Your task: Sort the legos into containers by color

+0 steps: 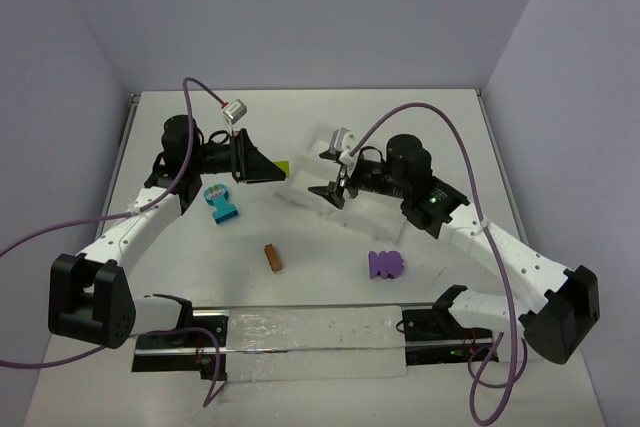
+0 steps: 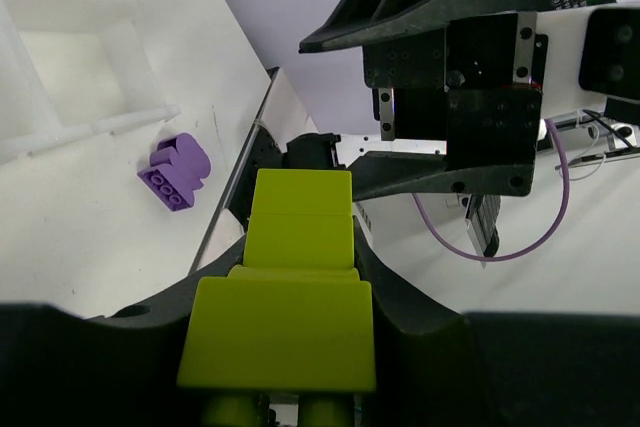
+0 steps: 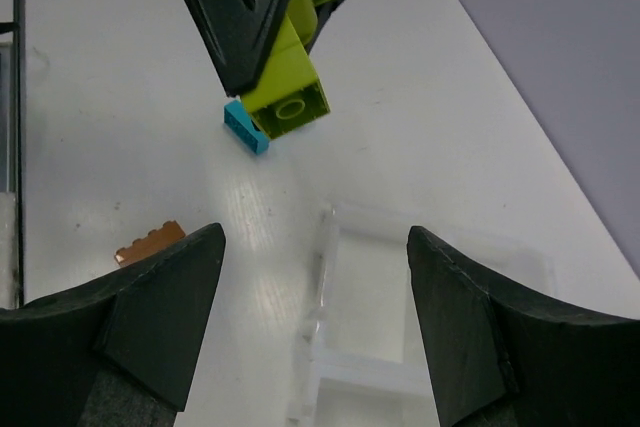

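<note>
Above the counter (image 1: 300,117) beside the white tray (image 3: 322,287), a lime green lego clump (image 2: 290,287) is clamped in the left tool (image 1: 268,169), the right tool (image 3: 315,247) is spread wide and empty, and a handover to the right tool is judged next.

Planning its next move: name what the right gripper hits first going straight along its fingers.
Most likely the lime brick in the left gripper: it lies just ahead of the open fingers of the right gripper. The white tray looks farther off; depth is unclear.
</note>
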Robot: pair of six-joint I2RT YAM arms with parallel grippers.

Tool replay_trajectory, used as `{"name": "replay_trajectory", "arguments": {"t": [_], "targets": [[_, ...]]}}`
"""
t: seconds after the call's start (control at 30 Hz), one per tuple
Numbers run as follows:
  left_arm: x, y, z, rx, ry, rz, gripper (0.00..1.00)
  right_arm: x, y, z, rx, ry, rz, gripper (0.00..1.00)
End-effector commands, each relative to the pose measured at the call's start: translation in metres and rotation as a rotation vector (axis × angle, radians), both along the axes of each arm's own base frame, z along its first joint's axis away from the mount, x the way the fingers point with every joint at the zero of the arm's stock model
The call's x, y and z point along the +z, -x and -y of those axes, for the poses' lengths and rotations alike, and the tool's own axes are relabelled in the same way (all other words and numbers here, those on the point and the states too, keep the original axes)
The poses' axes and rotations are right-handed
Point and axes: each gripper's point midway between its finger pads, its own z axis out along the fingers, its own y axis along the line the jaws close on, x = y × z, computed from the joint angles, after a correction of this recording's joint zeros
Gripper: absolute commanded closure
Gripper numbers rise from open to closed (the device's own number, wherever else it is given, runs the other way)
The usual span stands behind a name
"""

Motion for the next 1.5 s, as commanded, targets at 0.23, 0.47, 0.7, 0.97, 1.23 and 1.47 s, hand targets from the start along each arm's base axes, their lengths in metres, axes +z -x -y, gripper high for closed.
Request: {"name": "replay_trajectory", "arguments": {"t": [0.23,0.47,0.7,0.97,1.23,1.47], "targets": [[0.012,0.019,-0.002,-0.063,0.005,0.03,1.0,0.032,0.007,-0.046,0.25,0.049,0.149,0.19],[0.016,0.024,-0.003,-0.08,0.007,0.047,1.0,0.025,0.003,-0.062,0.295,0.093,0.128,0.24],[0.016,0.024,-0.003,-0.089,-0.003,0.041,1.0,0.014,0.008,-0.072,0.328,0.107,0.095,0.29],[0.017,0.025,-0.002,-0.088,0.002,0.045,1.0,0.012,0.009,-0.077,0.317,0.085,0.104,0.49],[0.007,0.023,-0.002,-0.08,-0.016,0.027,0.96,0.013,0.007,-0.073,0.279,0.075,0.105,0.76],[0.012,0.021,-0.002,-0.072,-0.024,0.056,0.19,0.004,0.01,-0.067,0.263,0.073,0.093,1.0]]}}
